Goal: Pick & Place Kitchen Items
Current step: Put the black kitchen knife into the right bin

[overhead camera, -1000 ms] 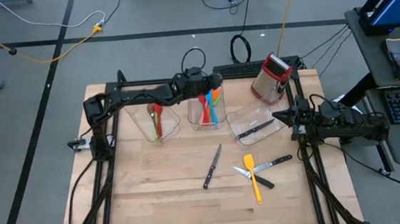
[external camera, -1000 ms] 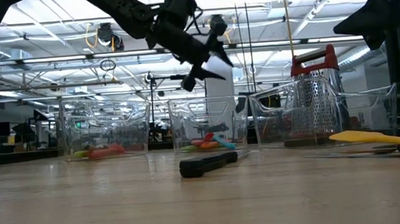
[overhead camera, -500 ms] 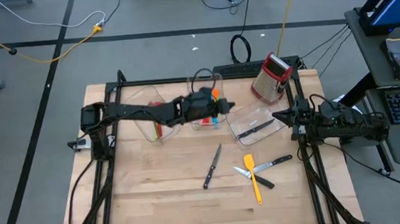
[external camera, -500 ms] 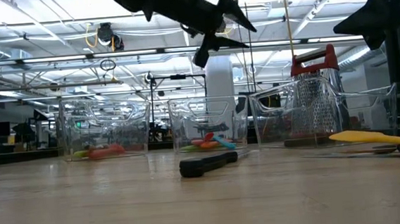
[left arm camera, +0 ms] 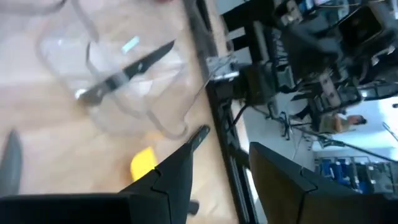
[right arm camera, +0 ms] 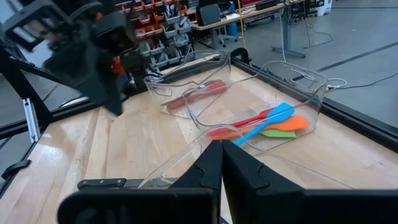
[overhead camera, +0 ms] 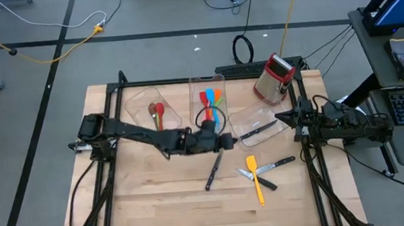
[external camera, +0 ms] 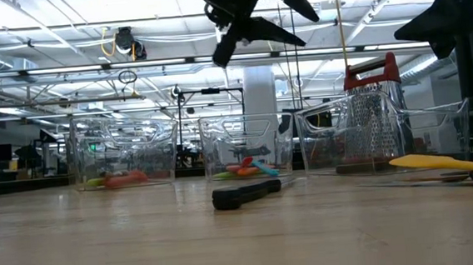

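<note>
My left gripper hangs open and empty above the table, just near of the middle clear bin and above the blade end of a black-handled knife. The left wrist view shows its fingers apart, with bare table and the table's edge frame between them. The middle bin holds blue, red, orange and green spatulas. Red and brown spoons lie in the left bin, and a knife lies in the right bin. A yellow spatula and two more knives lie on the table. My right gripper waits shut at the table's right edge.
A red-topped metal grater stands at the far right, beside the right bin. The left arm stretches across the table in front of the left bin. Bare wood spreads over the near left.
My left gripper has swung from above the far end of the middle bin toward the table's near edge and a little to the right, crossing over that bin. It now hangs above the table by the knife. The utensils have not moved.
</note>
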